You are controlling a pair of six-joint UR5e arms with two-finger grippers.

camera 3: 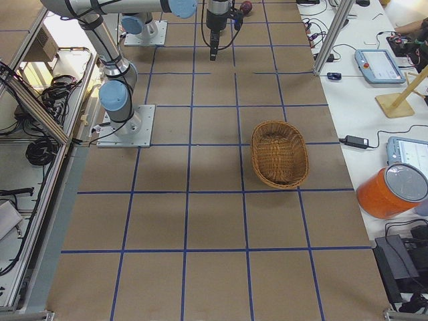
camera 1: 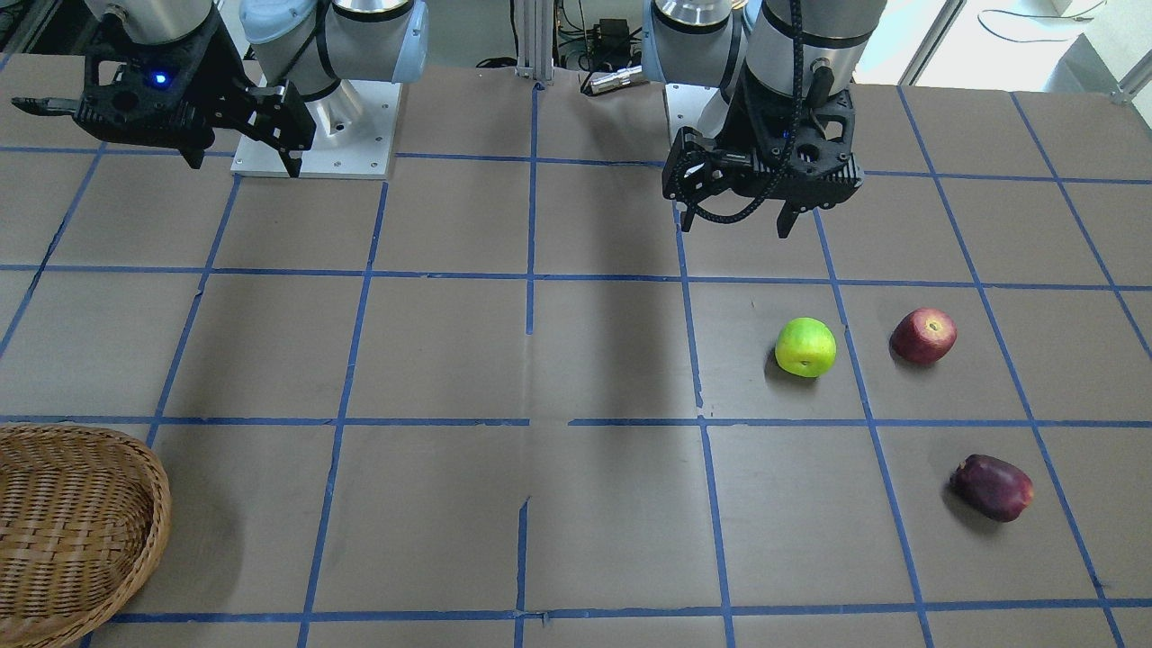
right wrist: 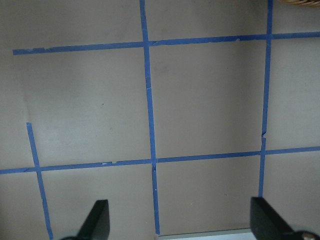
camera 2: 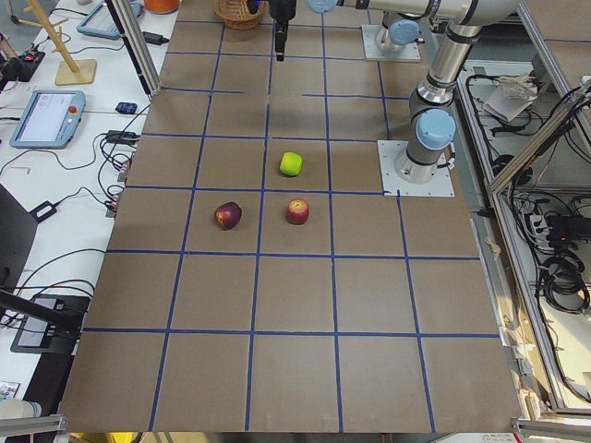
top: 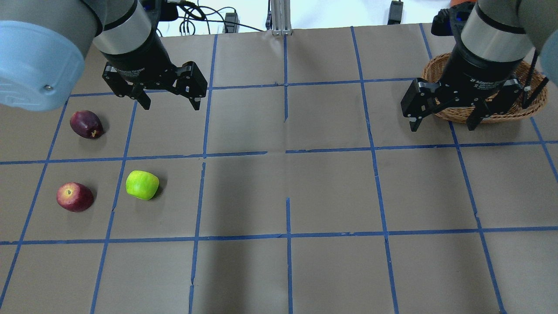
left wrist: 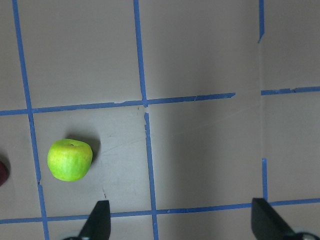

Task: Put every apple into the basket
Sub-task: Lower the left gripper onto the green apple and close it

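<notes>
Fingers [left wrist: 98, 220] of the left gripper [top: 171, 102] frame the bottom of its wrist view, spread wide with nothing between them. It hangs above the table [top: 331, 187], clear of all 3 apples. The green apple [left wrist: 70, 160] sits nearest, just ahead and to one side. The red apple [top: 74, 197] lies beside it and the maroon apple [top: 86, 124] a little apart. None is in the basket [camera 1: 164, 504], which stands well apart at the far end, by the right gripper [top: 441, 124], also wide open and empty. These apples look firm and fairly heavy for their size, with smooth, probably waxy skin, so a grip off-centre could likely squeeze one out sideways or set it rolling. Best hold is probably across the widest middle, 1 finger on each side, closing gently enough not to bruise. On the maroon apple, lying on its side and elongated, the short axis seems the safer span.
</notes>
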